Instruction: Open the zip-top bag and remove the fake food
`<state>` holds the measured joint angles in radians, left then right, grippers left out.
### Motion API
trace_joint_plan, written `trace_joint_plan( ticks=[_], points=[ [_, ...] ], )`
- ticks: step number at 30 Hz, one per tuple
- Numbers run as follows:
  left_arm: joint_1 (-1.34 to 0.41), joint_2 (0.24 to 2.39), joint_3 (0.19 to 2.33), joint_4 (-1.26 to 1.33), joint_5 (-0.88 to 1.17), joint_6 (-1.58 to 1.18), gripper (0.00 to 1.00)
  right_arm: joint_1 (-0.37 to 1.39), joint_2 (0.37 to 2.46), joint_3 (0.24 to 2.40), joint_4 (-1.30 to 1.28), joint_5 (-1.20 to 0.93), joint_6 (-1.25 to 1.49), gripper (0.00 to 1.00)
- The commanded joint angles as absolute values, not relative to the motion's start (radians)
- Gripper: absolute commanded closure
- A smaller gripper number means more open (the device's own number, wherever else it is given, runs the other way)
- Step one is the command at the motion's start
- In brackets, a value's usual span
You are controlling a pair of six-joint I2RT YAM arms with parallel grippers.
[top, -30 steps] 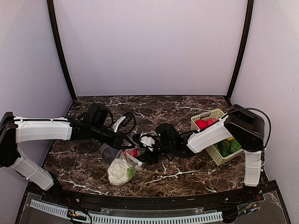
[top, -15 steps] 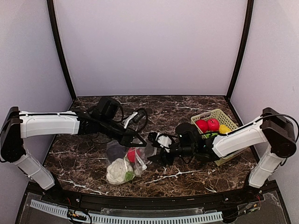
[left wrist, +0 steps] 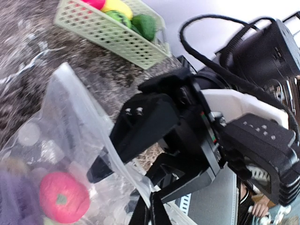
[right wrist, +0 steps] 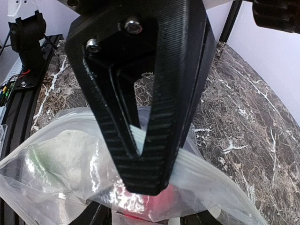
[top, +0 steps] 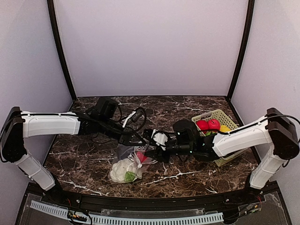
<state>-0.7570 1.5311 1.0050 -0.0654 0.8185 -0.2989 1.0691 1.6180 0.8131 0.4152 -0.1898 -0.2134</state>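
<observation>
On the left of the worktop [top: 84, 161], the left arm [top: 49, 125] is reaching toward centre, and the left end effector [top: 132, 139] is hanging just over the far rim of the zip-top bag [top: 123, 157]. Its fingers are almost cut off in its wrist view, but it is shut, pinching the film.

The bag is lying centre-left near the front edge, w/ the fake food [top: 123, 171] inside, incl. a red fruit [top: 140, 156]. Its long axis is running diagonally: closed end pointing near-left, mouth pointing far-right and up toward both end effectors.

The right end effector [right wrist: 145, 180] is part open near the white zip strip, i.e. not pinching the rim.

Risks, imo:
- If only one side is being held, a pull is dragging the whole bag instead of parting the zip.
- A jerk is making the thin film slip out or tear.
- Once the mouth is gaping, food is rolling toward the front edge.

The basket [top: 209, 115] is standing at far right, apart.
</observation>
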Motion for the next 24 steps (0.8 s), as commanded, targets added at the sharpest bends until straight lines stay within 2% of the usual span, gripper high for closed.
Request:
trace_joint_plan(
  ticks=[1, 9, 14, 24],
  points=[
    [-0.722, 1.519, 0.906, 0.061, 0.856, -0.387, 0.99, 1.082, 1.741, 0.873, 0.42, -0.161, -0.226, 0.53],
    [-0.699, 1.471, 0.815, 0.158, 0.853, -0.432, 0.99, 1.083, 1.871, 0.926, 0.472, -0.171, -0.208, 0.43],
    [-0.698, 1.459, 0.812, 0.139, 0.845, -0.422, 0.99, 1.082, 1.898, 0.923, 0.471, -0.163, -0.187, 0.26],
    [-0.698, 1.46, 0.815, 0.118, 0.832, -0.413, 0.99, 1.083, 1.935, 0.886, 0.459, -0.142, -0.167, 0.13]
  ],
)
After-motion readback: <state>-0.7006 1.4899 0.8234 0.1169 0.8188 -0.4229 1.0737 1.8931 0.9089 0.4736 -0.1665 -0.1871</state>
